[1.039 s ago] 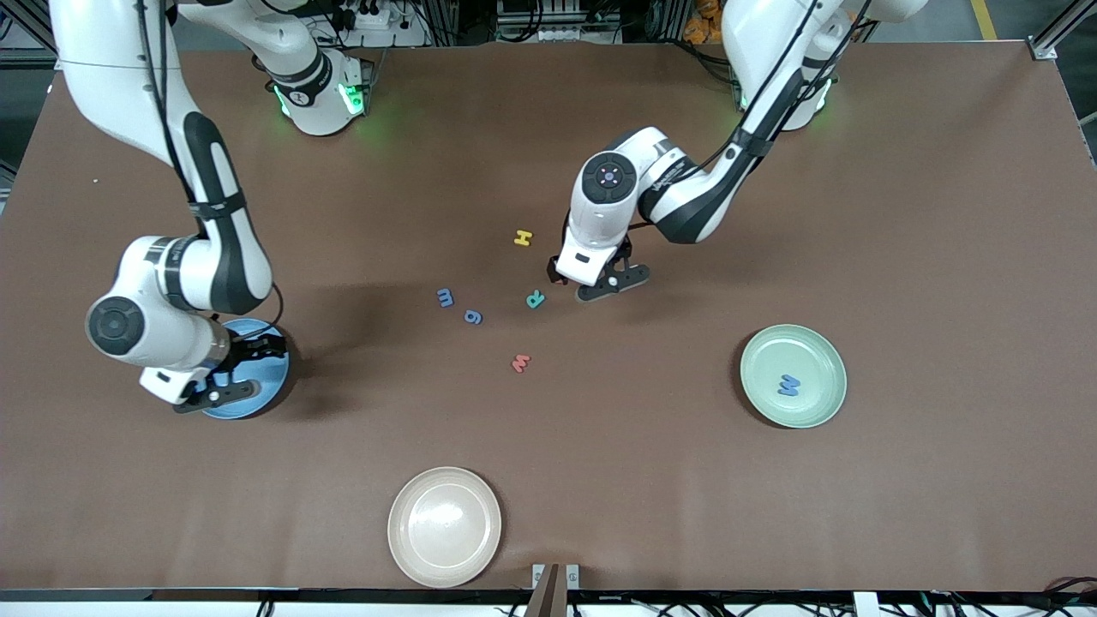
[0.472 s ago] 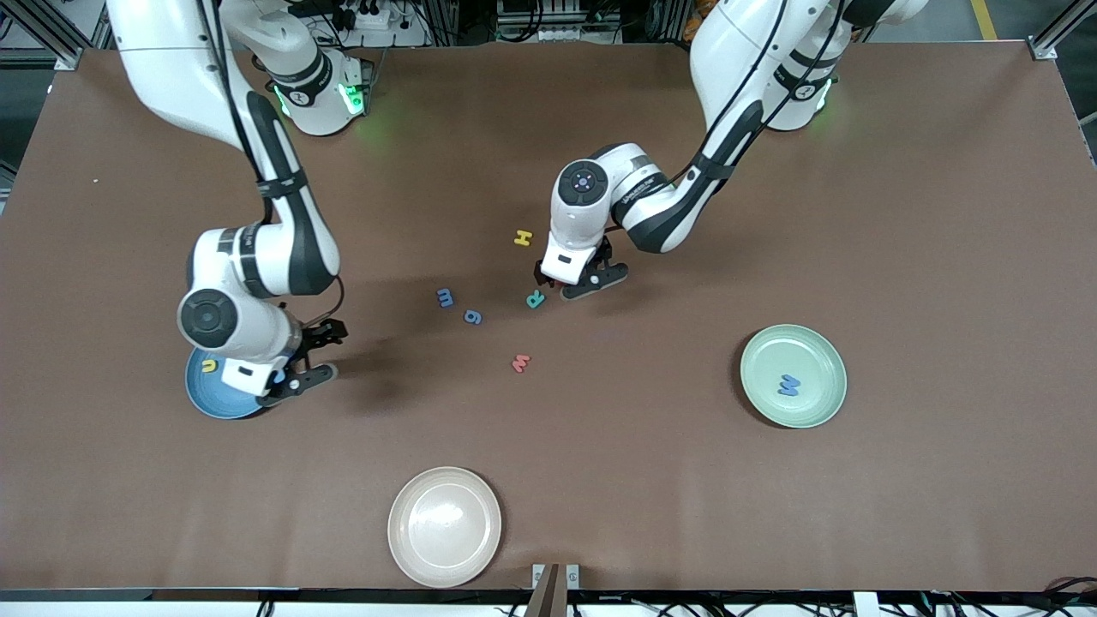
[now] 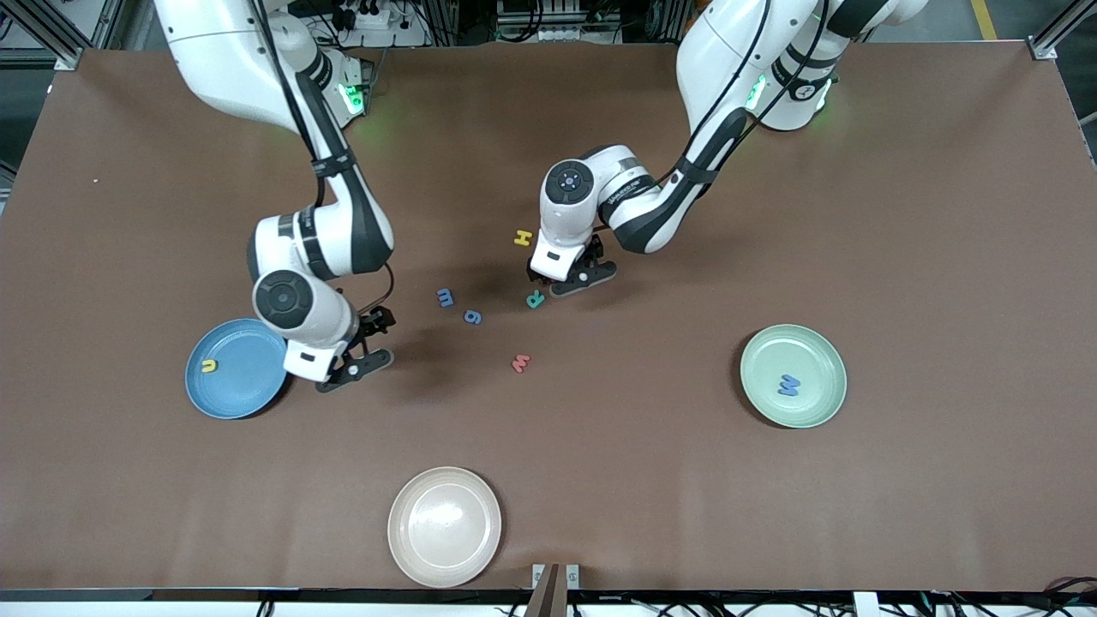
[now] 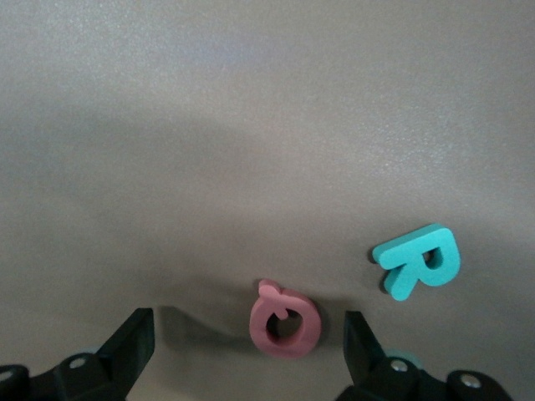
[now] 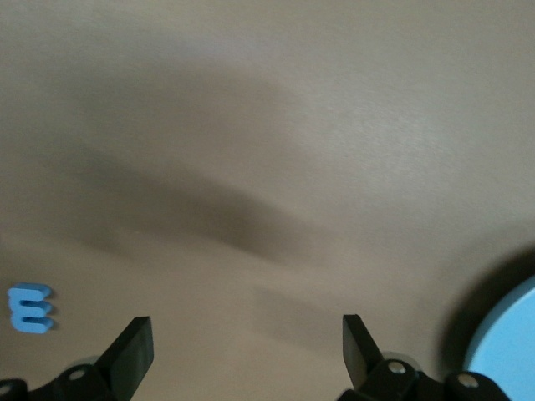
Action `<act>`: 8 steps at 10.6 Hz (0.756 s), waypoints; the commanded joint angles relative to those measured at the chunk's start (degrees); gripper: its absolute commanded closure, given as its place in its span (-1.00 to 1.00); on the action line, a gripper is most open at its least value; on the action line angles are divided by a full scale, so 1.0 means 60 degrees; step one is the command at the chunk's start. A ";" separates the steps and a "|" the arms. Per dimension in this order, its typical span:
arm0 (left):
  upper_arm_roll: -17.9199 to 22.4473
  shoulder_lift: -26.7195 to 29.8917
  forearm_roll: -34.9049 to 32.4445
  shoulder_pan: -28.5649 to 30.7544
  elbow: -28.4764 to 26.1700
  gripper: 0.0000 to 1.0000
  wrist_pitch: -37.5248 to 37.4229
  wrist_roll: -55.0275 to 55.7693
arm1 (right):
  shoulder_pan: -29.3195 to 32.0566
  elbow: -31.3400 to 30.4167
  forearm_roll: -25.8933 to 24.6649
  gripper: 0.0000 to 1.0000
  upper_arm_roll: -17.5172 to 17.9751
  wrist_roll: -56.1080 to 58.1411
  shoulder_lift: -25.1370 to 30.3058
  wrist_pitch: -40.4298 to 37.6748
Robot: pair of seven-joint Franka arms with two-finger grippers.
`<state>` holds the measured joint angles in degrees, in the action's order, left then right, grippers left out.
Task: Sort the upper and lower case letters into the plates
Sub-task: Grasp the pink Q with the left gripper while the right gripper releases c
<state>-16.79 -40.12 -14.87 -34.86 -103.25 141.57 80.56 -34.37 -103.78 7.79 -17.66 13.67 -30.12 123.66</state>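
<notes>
Here both hands gape: left hand straddles flat red Q.

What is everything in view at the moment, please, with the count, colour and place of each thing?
Letters on the table: six, mid-table; yellow H, blue m, blue g, teal R, red w, red Q.
Yellow u: one, in the light blue plate.
Blue W: one, in the mint green plate.
Light blue plate: one, toward the right arm's end.
Mint green plate: one, toward the left arm's end.
Beige plate: one, nearest the front camera.
Table: one, brown.
Left gripper: open, over the red Q.
Right gripper: open, over bare table beside the light blue plate.
</notes>
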 commanded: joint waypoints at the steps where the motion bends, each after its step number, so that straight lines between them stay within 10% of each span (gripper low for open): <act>1: 0.0088 -0.0153 -0.0437 -0.0108 0.0202 -0.78 0.0033 0.0372 | 0.0031 -0.0032 0.0704 -1.00 -0.0030 -0.0022 0.0055 0.0000; 4: 0.0088 -0.0139 -0.0510 -0.0049 0.0202 -0.07 0.0033 0.0358 | -0.0231 -0.0017 0.0709 -1.00 -0.0030 0.0284 0.0054 0.0262; 6: 0.0103 -0.0110 -0.0539 -0.0020 0.0202 0.84 0.0033 0.0358 | -0.0291 -0.0017 0.0738 -1.00 -0.0016 0.1059 0.0054 0.0452; 8: 0.0103 0.0065 -0.0598 0.0082 0.0173 1.00 0.0019 0.0358 | -0.0349 -0.0017 0.0767 -1.00 0.0028 0.1340 0.0054 0.0672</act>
<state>-16.47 -40.16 -16.04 -34.65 -102.32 141.47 80.68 -36.06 -103.78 10.91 -17.48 19.52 -30.16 126.78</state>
